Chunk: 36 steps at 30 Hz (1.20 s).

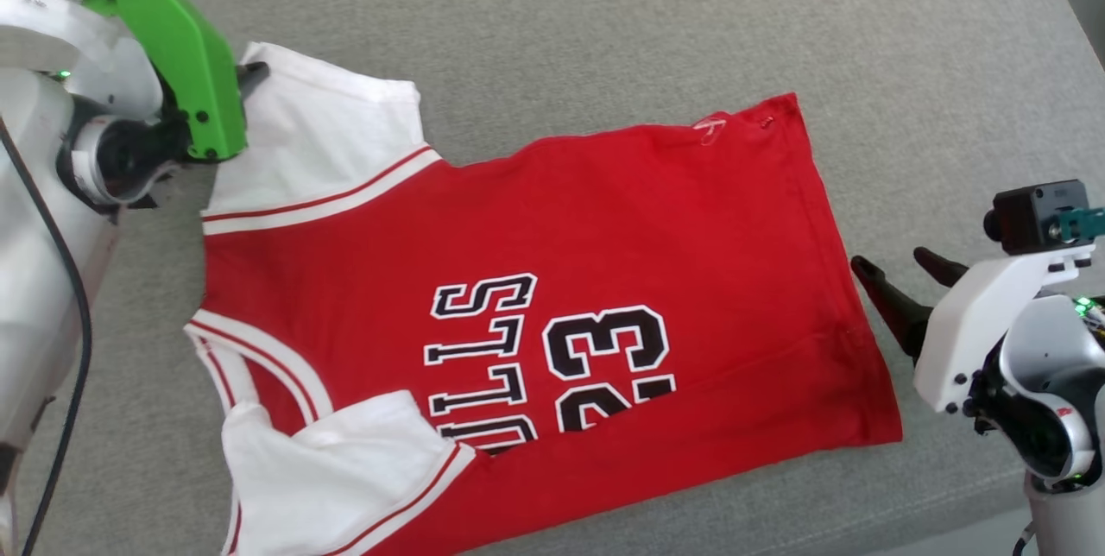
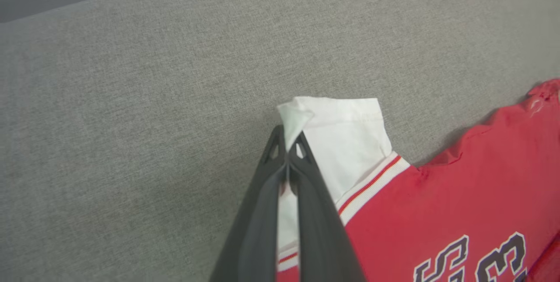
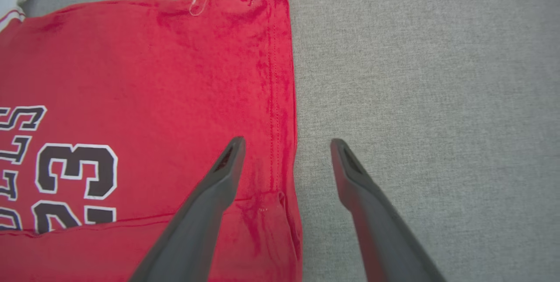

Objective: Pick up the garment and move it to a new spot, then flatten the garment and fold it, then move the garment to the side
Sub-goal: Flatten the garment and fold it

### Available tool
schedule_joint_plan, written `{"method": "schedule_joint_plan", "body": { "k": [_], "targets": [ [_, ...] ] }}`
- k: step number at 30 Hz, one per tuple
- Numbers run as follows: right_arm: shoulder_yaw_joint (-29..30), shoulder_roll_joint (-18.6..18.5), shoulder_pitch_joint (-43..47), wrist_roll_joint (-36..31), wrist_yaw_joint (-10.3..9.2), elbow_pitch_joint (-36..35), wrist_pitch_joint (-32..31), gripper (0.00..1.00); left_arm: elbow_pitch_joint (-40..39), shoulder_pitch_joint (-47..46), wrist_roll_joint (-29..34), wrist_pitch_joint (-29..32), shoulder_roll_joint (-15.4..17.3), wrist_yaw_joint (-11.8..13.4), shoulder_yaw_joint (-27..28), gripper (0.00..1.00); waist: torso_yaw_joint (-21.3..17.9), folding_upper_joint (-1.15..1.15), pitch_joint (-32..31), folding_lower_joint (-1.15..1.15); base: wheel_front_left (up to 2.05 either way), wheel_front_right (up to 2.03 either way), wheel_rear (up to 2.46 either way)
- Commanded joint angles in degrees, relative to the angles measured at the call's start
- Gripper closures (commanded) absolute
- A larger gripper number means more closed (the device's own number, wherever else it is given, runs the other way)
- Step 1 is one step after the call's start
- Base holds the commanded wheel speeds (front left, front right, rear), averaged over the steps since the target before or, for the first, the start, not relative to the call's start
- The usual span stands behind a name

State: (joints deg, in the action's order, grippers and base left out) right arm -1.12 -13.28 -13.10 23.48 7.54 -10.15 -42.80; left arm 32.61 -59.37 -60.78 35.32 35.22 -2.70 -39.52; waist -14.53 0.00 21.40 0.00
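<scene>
The garment (image 1: 552,280) lies spread across the grey cushion (image 1: 604,12), collar toward nine o'clock, hem (image 1: 829,262) toward three. Up at ten o'clock the left gripper (image 2: 286,142) is pinched tight on the corner of the far white sleeve (image 1: 319,133): a thin bite, just the tip of the cuff. Over at three o'clock the right gripper (image 3: 287,142) gapes wide, one finger above the red cloth, the other above bare cushion, holding nothing.

Here's the danger, as I read it. A pull from the left alone could drag the shirt toward nine and bunch the body, since the hem isn't anchored. That small corner grip could also slip out under load. And the near sleeve (image 1: 337,461) at seven o'clock sits flopped in beside the collar; any fold made now would trap that wrinkle.
</scene>
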Motion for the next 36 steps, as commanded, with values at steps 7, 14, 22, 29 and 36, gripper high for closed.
{"method": "schedule_joint_plan", "body": {
  "k": [7,14,22,29,36],
  "targets": [
    [2.02,-2.13,-6.06,0.58,-0.05,1.63,-6.91,0.00,-13.47,5.34,-0.79,-1.01,2.62,2.05,0.60,1.00,6.25,0.00,-2.06,0.00,0.00,0.00,0.00],
    [3.11,-4.28,-12.72,0.21,-0.05,7.35,-11.31,0.00,-26.44,9.79,-0.58,-1.62,5.36,5.57,0.98,1.00,9.61,0.00,-0.47,0.00,0.00,0.00,0.00],
    [3.58,-6.25,-20.36,-1.24,-0.05,15.69,-13.44,0.00,-35.67,12.89,0.48,-2.52,6.56,8.26,0.58,1.00,12.43,0.00,1.76,0.00,0.00,0.00,0.00],
    [3.15,-7.35,-25.26,-3.34,-0.05,22.52,-13.17,0.00,-39.78,13.60,1.25,-3.36,6.26,9.08,0.21,1.00,14.40,0.00,3.78,0.00,0.00,0.00,0.00],
    [1.45,-7.52,-27.82,-4.83,-0.05,28.28,-11.35,0.00,-41.61,13.21,1.86,-3.96,5.33,8.98,-0.28,1.00,16.22,0.00,5.32,0.00,0.00,0.00,0.00]
  ]
}}
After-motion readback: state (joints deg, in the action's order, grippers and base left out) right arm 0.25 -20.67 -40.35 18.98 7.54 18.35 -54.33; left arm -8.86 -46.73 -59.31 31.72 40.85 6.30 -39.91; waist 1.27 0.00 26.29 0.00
